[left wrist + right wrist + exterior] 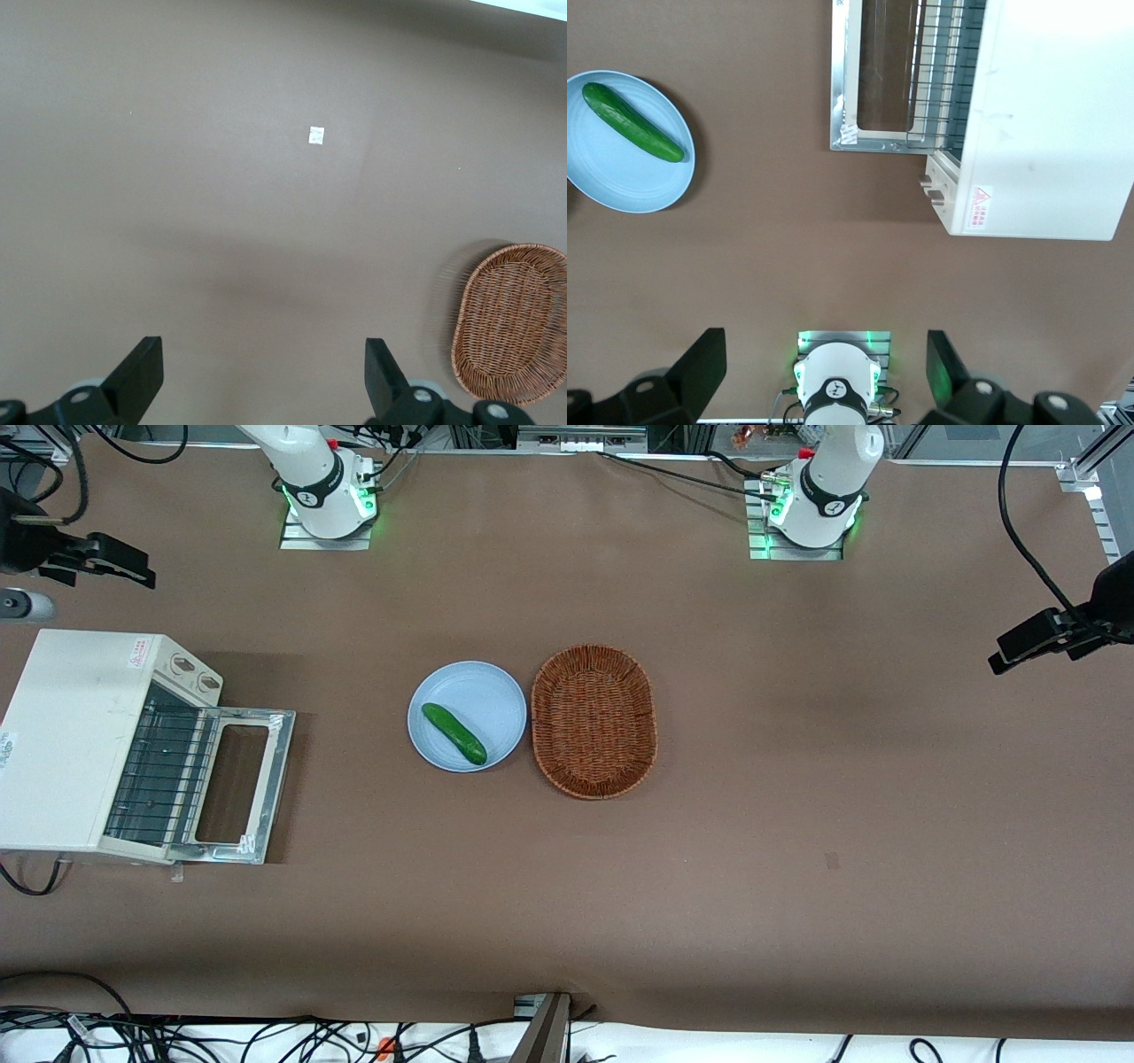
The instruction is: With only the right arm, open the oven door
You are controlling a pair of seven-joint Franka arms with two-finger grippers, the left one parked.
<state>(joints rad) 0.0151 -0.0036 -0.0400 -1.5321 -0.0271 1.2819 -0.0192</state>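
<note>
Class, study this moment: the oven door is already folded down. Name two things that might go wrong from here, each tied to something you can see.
1. The oven door lies flat on the table, projecting from the oven toward the blue plate; an arm sweeping low might strike it.
2. The gripper, fingers open, hangs high above the table near the oven, looking down; a descent toward the cucumber may clip the plate rim.

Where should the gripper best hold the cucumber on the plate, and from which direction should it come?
Grip the cucumber at its middle, coming straight down from above, fingers closing across its narrow width. It lies flat and diagonal on the plate, so the sides are free. The gripper is open, high above the table near its own base, close to the oven.
</note>
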